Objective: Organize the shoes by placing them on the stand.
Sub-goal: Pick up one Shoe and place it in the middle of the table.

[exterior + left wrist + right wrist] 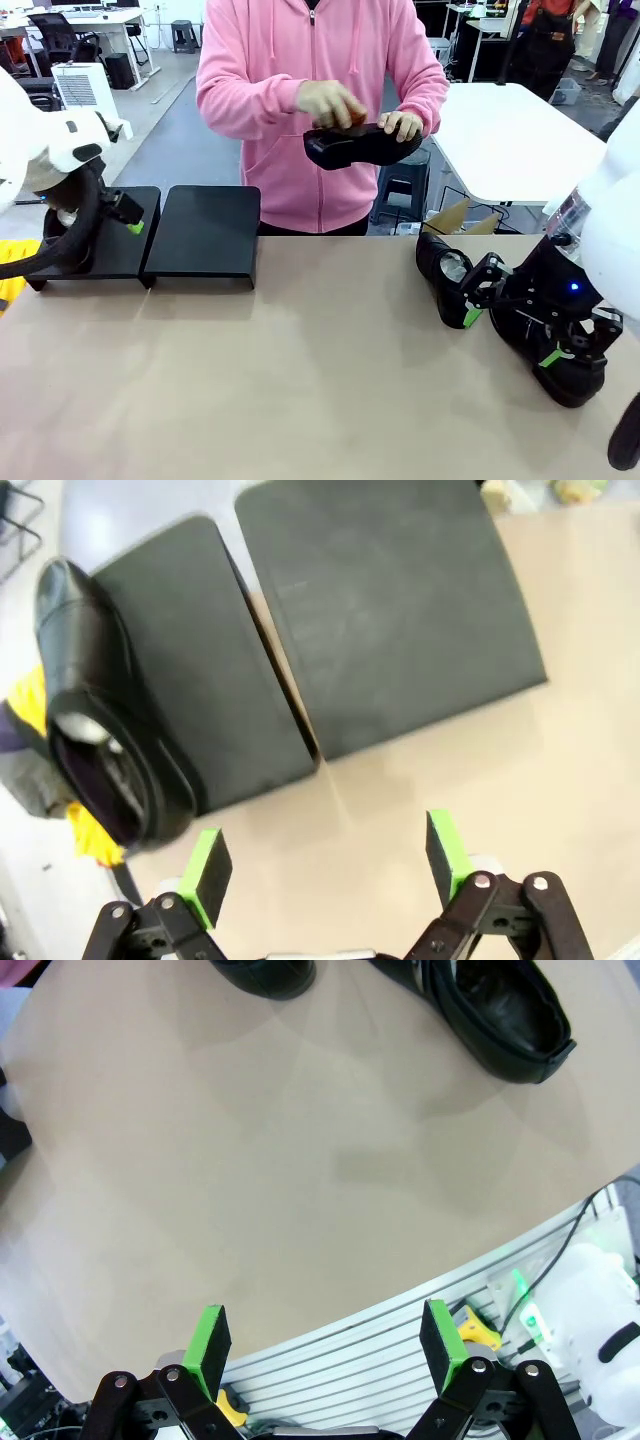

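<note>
A person in a pink hoodie holds one black shoe point(362, 146) in both hands above the table's far edge. Two more shoes point(444, 272) point(565, 372) lie on the table at the right. My right gripper point(512, 337) hangs open high above the table beside them. In the right wrist view, the right gripper point(325, 1345) is open over bare tabletop, with two shoes point(266, 972) point(500, 1010) at the top edge. The stand point(205, 232) sits at the far left. My left gripper point(330, 865) is open and empty in front of the stand point(390, 610). One shoe point(100, 725) rests on the stand's outer panel.
The person rubs the held shoe with a small reddish-brown object point(348, 117). A white table point(510, 135) and a stool point(405, 185) stand behind the person. The table's front edge and a metal frame point(400, 1345) lie below the right gripper.
</note>
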Robot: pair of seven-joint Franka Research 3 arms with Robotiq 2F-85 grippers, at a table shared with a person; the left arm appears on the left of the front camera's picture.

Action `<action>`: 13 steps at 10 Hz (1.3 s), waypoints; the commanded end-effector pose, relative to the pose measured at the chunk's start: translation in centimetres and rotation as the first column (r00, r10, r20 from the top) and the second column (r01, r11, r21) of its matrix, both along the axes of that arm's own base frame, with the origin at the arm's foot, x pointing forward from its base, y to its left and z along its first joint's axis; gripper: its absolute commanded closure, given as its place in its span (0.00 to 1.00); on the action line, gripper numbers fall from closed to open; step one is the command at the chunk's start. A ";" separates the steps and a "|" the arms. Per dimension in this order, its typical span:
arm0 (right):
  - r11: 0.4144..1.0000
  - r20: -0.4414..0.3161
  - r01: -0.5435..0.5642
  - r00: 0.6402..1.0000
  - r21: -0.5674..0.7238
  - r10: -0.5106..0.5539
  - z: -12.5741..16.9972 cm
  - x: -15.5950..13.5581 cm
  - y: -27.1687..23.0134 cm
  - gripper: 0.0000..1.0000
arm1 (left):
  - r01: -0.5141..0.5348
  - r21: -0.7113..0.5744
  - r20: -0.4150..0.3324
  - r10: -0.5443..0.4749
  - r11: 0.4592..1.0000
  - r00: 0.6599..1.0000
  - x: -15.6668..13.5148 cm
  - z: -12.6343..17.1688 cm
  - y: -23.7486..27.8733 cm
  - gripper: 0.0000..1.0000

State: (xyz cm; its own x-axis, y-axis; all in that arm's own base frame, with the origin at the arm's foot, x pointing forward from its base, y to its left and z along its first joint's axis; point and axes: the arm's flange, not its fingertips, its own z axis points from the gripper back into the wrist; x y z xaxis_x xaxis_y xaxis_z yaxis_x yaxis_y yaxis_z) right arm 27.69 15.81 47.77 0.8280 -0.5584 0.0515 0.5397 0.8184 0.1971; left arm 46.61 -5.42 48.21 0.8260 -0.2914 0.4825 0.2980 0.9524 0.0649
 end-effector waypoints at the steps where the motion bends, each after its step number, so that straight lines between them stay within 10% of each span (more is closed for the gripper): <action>1: 1.000 0.009 0.002 1.000 0.004 -0.002 0.0 0.2 0.1 0.00 | 0.017 -0.026 -0.065 -0.019 1.000 0.998 -0.6 0.5 0.3 0.00; 6: 1.000 0.000 0.000 1.000 0.000 0.000 0.0 0.0 0.0 0.00 | 0.031 -0.045 -0.181 -0.039 0.999 0.983 -1.2 1.1 1.3 0.00; 13: 0.945 -0.127 -0.244 0.967 -0.217 0.220 -0.5 15.4 -1.2 0.00 | 0.014 -0.034 -0.173 -0.020 0.999 0.985 -1.7 0.5 0.8 0.00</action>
